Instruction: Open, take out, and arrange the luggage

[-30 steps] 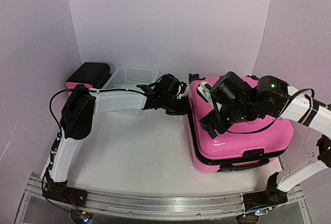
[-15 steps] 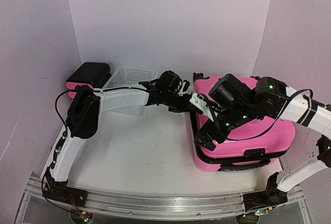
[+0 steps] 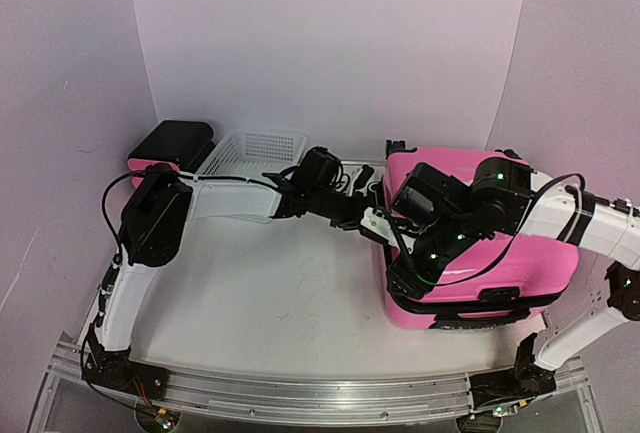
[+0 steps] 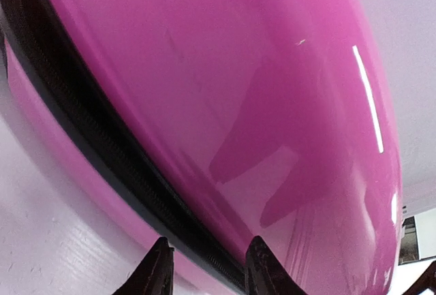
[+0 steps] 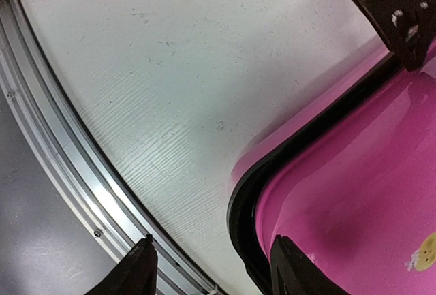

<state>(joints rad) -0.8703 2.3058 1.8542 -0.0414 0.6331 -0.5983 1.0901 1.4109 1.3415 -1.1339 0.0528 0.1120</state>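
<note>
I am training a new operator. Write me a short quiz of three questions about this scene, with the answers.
1. True or false: the luggage stands upright on its wheels.
2. In the left wrist view, which part of the luggage passes between the fingertips of the left gripper? A) the black zipper band B) a wheel C) a sticker
3. By the robot's own sides, on which side of the table does the luggage lie?

Key: 1 false, it lies flat; 2 A; 3 right.

luggage (image 4: pixel 272 104) cut off in both wrist views, its left side hidden under right arm (image 3: pixel 500 193)
</note>
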